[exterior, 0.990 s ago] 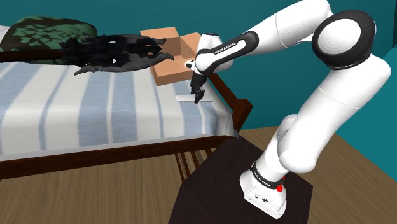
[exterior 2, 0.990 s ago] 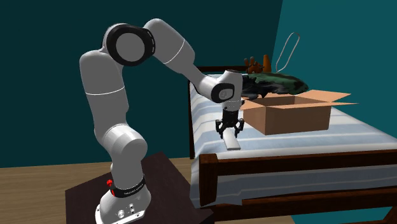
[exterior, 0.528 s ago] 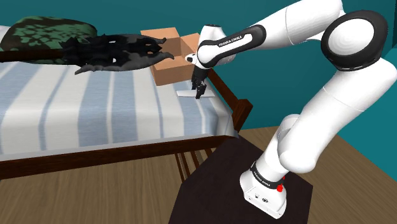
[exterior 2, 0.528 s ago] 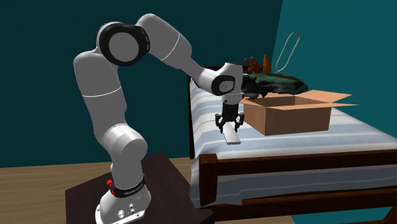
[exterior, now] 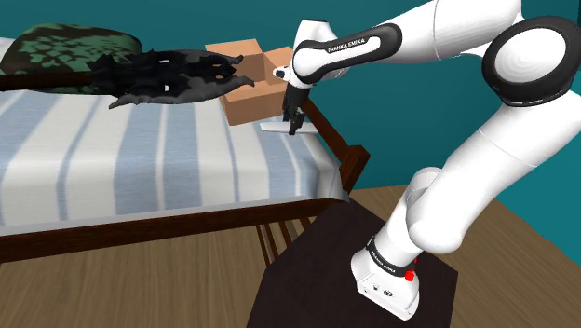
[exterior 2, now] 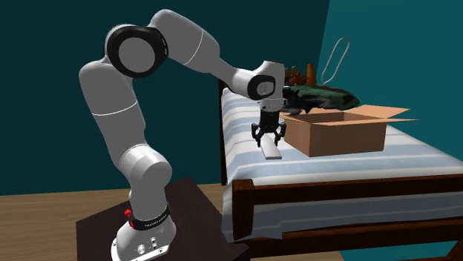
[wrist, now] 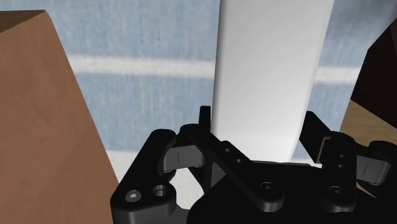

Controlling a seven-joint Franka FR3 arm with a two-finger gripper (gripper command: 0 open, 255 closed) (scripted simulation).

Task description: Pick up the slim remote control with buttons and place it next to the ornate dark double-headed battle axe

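Note:
The remote is a plain white slim slab with no buttons drawn. My gripper is shut on one end of it and holds it level, just above the striped mattress beside the cardboard box. From across the bed the remote hangs below the gripper. Seen from the wrist, the black fingers clasp the remote from both sides of the gripper. The dark ornate axe lies across the bed beyond the box, well away from the gripper; it also appears as a dark shape behind the box.
An open cardboard box stands on the bed between gripper and axe. A green patterned pillow lies past the axe. The wooden bed frame runs under the arm. My stand is dark.
The gripper has risen with the remote in it, lifting it off the mattress and carrying it a little toward the box. Axe and box have not moved.

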